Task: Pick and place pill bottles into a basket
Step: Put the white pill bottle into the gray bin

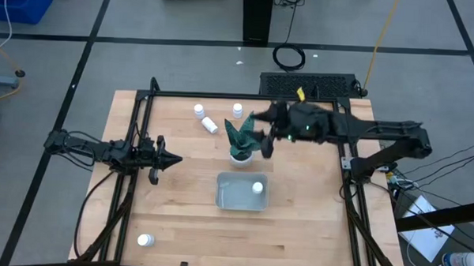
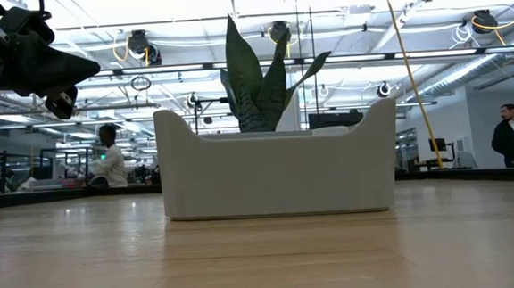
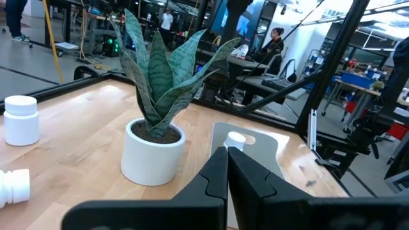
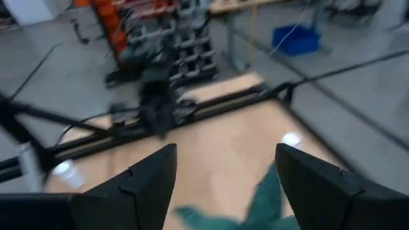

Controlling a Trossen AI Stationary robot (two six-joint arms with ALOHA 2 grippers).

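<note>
**Five pill bottles, one already in the basket**

One pill bottle [image 1: 257,187] stands in the basket [image 1: 227,197]; three lie or stand near the plant pot [image 1: 240,156], and one [image 1: 145,240] sits well apart at the tabletop's near left edge. Right pincer [image 1: 259,134], fingers spread and empty, hangs over the plant. Left pincer [image 1: 171,158] waits closed. The bottles are probably light, rigid and smooth; grip across the body below the cap.

Five small white cylindrical pill bottles with white caps: [image 1: 199,110], [image 1: 210,125], [image 1: 238,110], [image 1: 258,187], [image 1: 145,240]. One shallow pale grey-blue rectangular basket [image 1: 227,197]. One green spiky plant in a small white pot [image 1: 241,141]. Two people stand in the room behind.
</note>
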